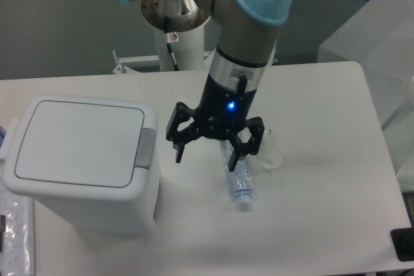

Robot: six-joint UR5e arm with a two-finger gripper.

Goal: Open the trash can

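Observation:
The trash can (81,159) is a boxy white bin at the left of the table, its flat lid shut. A grey push-button tab (145,148) sits on its right rim. My gripper (206,156) hangs open and empty above the table, just right of the tab and apart from it. Its left fingertip (178,154) is nearest the tab.
A clear plastic bottle (239,176) lies on the white table (310,159) under and behind my gripper. A small clear plastic wrapper lies beside it. The robot base (174,30) is at the back. A translucent bin (381,37) stands at the right.

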